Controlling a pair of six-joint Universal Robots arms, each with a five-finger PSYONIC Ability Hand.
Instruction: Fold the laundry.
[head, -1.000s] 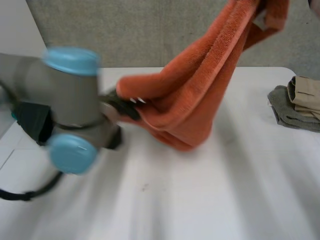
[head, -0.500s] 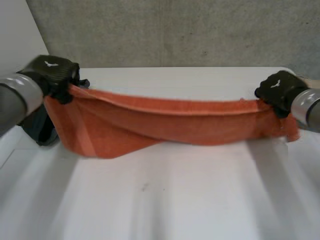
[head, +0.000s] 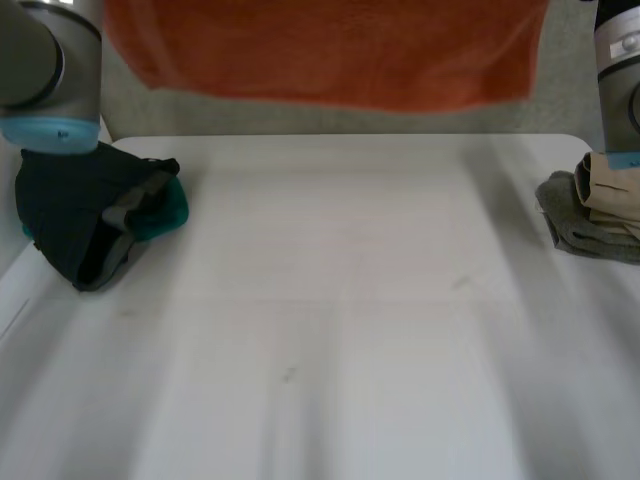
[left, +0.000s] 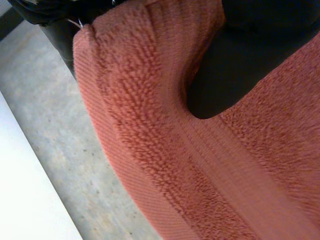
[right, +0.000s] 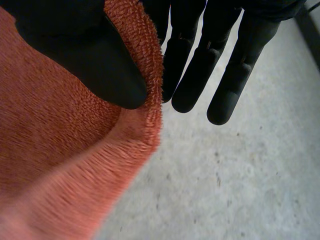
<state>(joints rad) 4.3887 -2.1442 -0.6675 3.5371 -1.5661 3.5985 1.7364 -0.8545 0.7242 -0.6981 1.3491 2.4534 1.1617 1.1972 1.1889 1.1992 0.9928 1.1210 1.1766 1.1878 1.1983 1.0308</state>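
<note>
Above the bench: the orange towel (head: 330, 50) is hanging spread wide in the air, well clear of the white bench (head: 330, 340), its long axis running from 9 to 3 o'clock in the head view.
Towel against fingers: the cloth is dropping from both hands toward 6 o'clock, one top corner at each hand, neither hand nearer the middle.
Bench at 9 o'clock: a dark clothes pile (head: 85, 220) is lying by the left arm (head: 40, 60).
Bench at 3 o'clock: a folded khaki-and-grey stack (head: 595, 210) is sitting below the right arm (head: 620, 60).
Left hand (left: 260, 45): it is clamping the towel's edge, cloth bunching round it.
Right hand (right: 85, 55): its thumb is pinching the hem against one finger, while the other fingers (right: 195, 75) are reaching straight and apart.
Next move, as I judge it: both hands are needing to lower together, keeping that 9-to-3 line level, so the towel lands flat between the piles.
</note>
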